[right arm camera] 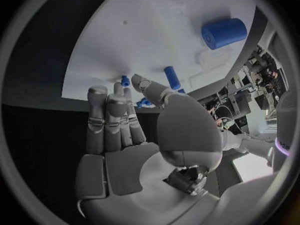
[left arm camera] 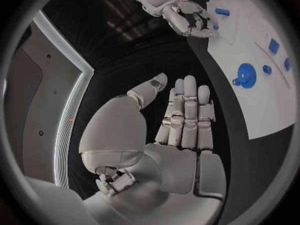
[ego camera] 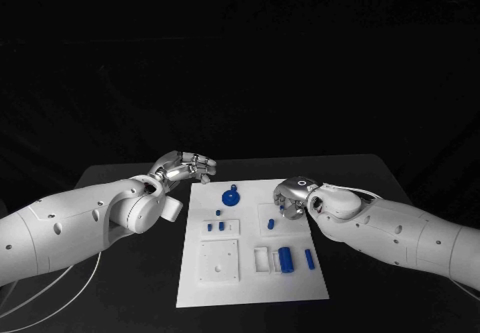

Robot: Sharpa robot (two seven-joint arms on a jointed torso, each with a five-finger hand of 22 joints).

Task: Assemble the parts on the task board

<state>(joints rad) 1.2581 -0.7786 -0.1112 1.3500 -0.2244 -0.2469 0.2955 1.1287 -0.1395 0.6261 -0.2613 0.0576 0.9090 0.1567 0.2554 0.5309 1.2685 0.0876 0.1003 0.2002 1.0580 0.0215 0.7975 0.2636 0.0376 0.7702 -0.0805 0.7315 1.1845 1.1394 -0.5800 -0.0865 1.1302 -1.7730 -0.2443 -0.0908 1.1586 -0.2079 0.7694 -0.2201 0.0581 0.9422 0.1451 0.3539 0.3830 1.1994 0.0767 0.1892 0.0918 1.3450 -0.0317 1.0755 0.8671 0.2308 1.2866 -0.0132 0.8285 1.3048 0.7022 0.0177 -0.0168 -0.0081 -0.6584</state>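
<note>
A: Head view, item one: the task board point(ego camera: 200, 291), a white plate, is lying in the middle of the black worktop point(ego camera: 120, 291). What is sitting on it?

B: A round blue disc part point(ego camera: 230, 198) near the far end, two small blue pegs point(ego camera: 214, 225) in a recessed block, a short blue pin point(ego camera: 271, 223) by the right edge, and a blue cylinder point(ego camera: 285, 259) with a slimmer blue rod point(ego camera: 309, 259) alongside, near a white tray block. A plain white square plate point(ego camera: 218, 260) is resting empty at the near left.

A: And the hands?

B: The left hand point(ego camera: 186, 167) is hovering at the board's far left corner, fingers loosely curled, holding nothing. The right hand point(ego camera: 294, 197) is hanging over the right edge, just beside the pin, likely positioning for a pick.

A: Left wrist view?

B: The left hand point(left arm camera: 178, 127) is showing straight, close-set fingers, empty, off the board beside the blue disc part point(left arm camera: 245, 75).

A: Right wrist view?

B: The right hand point(right arm camera: 134, 135) is extending its fingers toward the short blue pin point(right arm camera: 171, 77), not yet touching, carrying nothing; the blue cylinder point(right arm camera: 224, 32) is lying farther on.
</note>
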